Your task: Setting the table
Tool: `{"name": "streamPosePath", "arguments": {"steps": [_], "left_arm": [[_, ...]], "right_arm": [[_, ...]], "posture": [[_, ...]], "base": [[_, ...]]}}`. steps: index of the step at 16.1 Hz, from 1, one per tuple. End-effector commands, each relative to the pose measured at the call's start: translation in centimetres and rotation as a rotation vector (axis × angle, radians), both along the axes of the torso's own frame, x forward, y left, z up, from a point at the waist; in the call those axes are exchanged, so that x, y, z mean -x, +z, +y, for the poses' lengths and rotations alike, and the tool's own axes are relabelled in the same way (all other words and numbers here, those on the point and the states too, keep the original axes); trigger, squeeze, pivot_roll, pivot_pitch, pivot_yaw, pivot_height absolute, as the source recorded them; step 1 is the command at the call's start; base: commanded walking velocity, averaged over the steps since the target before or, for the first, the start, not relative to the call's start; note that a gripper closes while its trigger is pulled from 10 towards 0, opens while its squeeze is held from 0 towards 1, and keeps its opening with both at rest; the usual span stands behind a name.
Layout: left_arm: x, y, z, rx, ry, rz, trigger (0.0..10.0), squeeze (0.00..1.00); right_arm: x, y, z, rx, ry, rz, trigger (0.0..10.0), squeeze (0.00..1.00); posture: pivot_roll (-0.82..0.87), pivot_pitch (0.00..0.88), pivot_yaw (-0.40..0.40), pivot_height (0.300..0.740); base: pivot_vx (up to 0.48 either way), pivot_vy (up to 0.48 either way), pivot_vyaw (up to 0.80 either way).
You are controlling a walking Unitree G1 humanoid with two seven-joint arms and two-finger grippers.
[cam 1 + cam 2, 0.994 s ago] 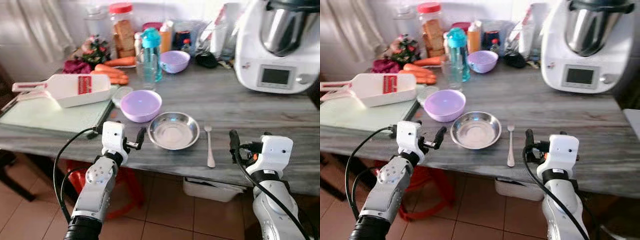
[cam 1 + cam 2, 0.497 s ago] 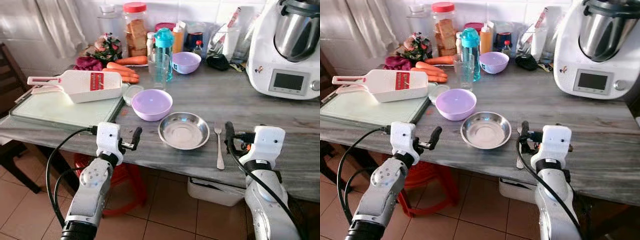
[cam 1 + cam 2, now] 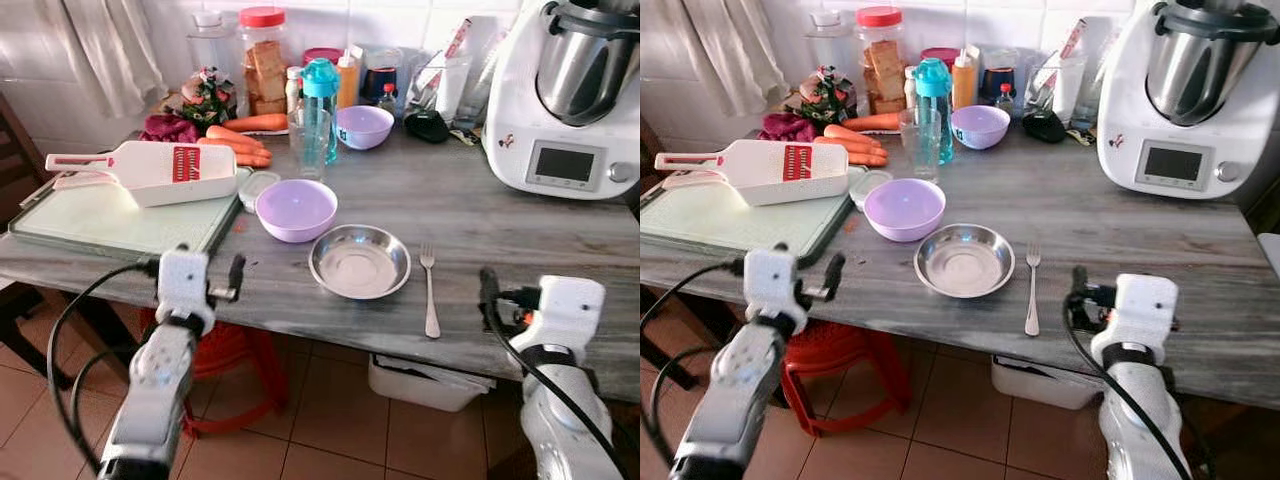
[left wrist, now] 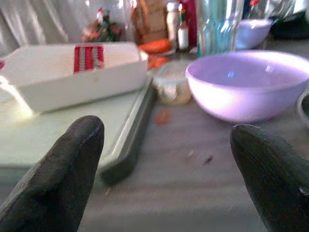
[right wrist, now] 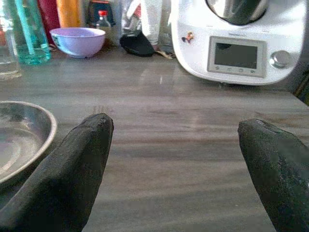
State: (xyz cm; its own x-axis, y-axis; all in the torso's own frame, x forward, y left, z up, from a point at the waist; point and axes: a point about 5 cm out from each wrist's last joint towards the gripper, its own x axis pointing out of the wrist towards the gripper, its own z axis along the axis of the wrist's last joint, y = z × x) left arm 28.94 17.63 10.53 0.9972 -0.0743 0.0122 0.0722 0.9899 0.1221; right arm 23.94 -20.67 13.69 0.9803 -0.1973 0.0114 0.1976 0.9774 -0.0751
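Camera pulled back and shifted since a second ago; both arms now sit further out from steel bowl, table things unmoved. Left gripper (image 3: 236, 275) at near table edge beside cutting board (image 3: 110, 215), fingers apart, empty. Lilac bowl (image 3: 296, 208) touching-close behind steel bowl (image 3: 359, 261); fork (image 3: 430, 291) just right of it, handle toward edge, likely laid as place setting. Right gripper (image 3: 489, 290) right of fork, fingers apart, holding nothing.

Metal plate (image 3: 359, 262) at table (image 3: 560, 240) front edge; fork (image 3: 430, 290) just right of it. Large bowl (image 3: 296, 209) behind-left of plate. Cutting board (image 3: 120, 215) far left, slicer (image 3: 150, 172) on it. Food processor (image 3: 565, 95) right rear.
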Motion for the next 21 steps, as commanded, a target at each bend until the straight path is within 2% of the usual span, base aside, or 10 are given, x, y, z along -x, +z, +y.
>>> {"name": "streamPosePath", "arguments": {"steps": [1,5,7,10,13,17,21], "left_arm": [[0.2,0.5,0.2,-0.014,-0.011,-0.018,10.0,0.0],[2.0,-0.4,1.6,-0.04,0.02,0.019,10.0,0.0],[2.5,-0.9,1.6,-0.045,0.012,0.036,10.0,0.0],[1.5,-0.4,0.9,-0.036,0.004,0.027,10.0,0.0],[0.8,-0.1,0.8,-0.038,-0.001,0.024,10.0,0.0],[0.7,-0.2,0.8,-0.04,0.006,0.037,10.0,0.0],[0.8,-0.5,0.4,-0.031,0.011,0.056,10.0,0.0]], "right_arm": [[0.2,0.5,0.1,0.005,0.015,-0.017,10.0,0.0],[1.4,-0.2,0.2,0.007,0.027,0.008,10.0,0.0],[1.5,-0.4,0.4,0.008,0.036,0.018,10.0,0.0],[0.6,-0.2,0.5,0.006,0.046,0.01,10.0,0.0],[0.3,-0.1,0.4,0.007,0.039,0.004,10.0,0.0],[0.3,-0.5,0.6,0.002,0.046,0.013,10.0,0.0],[-0.2,-0.5,0.5,-0.008,0.042,0.015,10.0,0.0]], "posture": [[-0.06,0.0,0.031,0.74],[-0.05,0.0,0.025,0.74],[-0.05,0.0,0.022,0.74],[-0.05,0.0,0.023,0.74],[-0.05,0.0,0.026,0.74],[-0.05,0.0,0.02,0.74],[-0.04,0.0,0.019,0.74]], "base": [[0.0,0.0,0.0],[0.0,0.0,0.0],[0.0,0.0,0.0],[0.0,0.0,-0.51],[0.0,0.0,-0.68],[0.0,0.0,-0.1],[-0.264,0.0,0.0]]}}
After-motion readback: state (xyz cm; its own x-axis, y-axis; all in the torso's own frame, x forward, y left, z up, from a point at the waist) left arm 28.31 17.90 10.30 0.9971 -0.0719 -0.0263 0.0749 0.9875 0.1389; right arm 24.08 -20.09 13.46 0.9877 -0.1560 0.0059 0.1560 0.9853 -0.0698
